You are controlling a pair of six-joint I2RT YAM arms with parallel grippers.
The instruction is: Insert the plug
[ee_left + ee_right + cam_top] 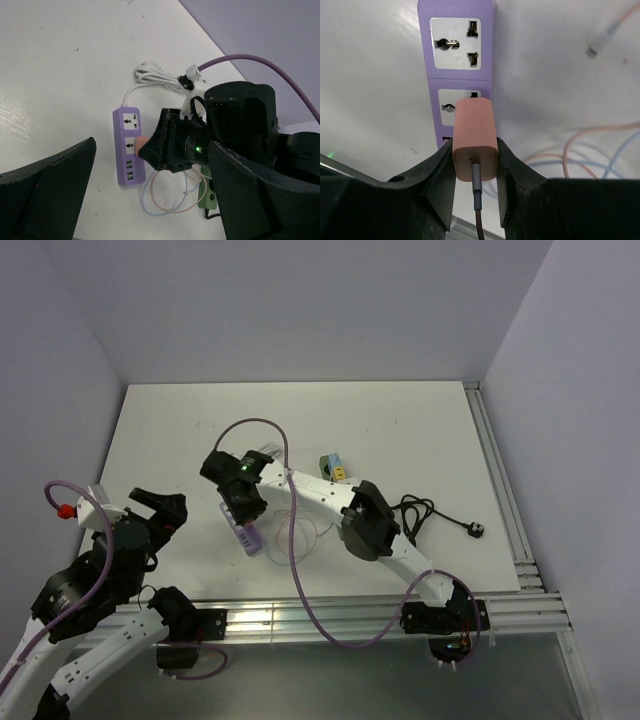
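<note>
A salmon-pink plug [475,145] with a thin cable at its back is clamped between the fingers of my right gripper [475,155], which is shut on it. The plug's front end sits at the second socket of a purple power strip [457,60], and its prongs are hidden. In the top view the right gripper [243,508] hovers over the strip [250,538] left of the table's middle. My left gripper [160,506] stands open and empty to the left of the strip. Its view shows the plug [141,145] against the strip [129,172].
The strip's white cord [155,80] lies coiled behind it. Thin pink and blue cable loops [167,205] lie beside the strip. A green power strip [335,468] sits further back. A black cable [415,512] with a black plug [475,530] lies at the right.
</note>
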